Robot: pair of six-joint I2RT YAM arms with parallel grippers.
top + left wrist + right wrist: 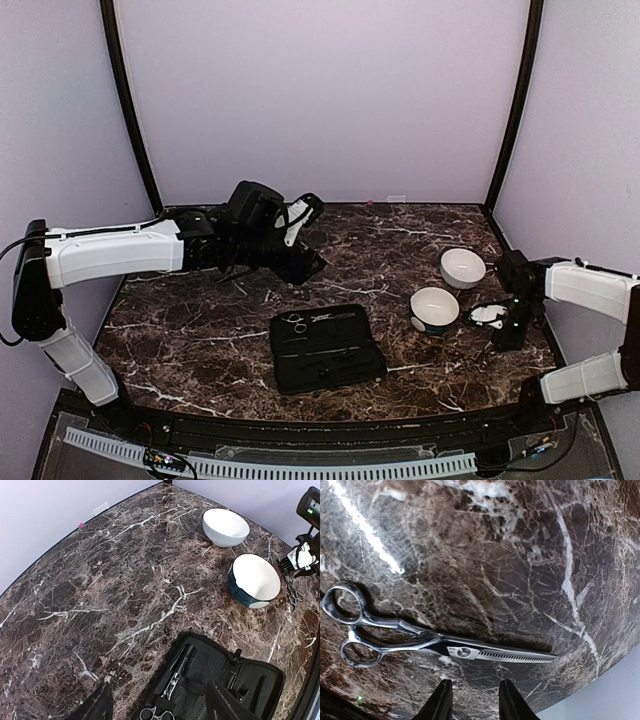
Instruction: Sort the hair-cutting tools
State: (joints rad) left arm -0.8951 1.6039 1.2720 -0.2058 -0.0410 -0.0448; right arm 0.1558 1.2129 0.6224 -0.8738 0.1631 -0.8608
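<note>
Scissors (462,651), silvery steel with toothed blade, lie on veined marble table (520,555).

- My left fingers (97,706) — bottom edge cuts them off, only the tips show.
- Zip case (255,680) — lower part out of frame.
- My right fingers (442,702) — likewise, only the tips show.

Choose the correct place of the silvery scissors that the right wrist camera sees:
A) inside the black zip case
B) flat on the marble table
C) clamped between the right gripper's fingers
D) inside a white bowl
B: the scissors lie flat on the marble table, and the right gripper is open beside them with nothing between its fingers.
</note>
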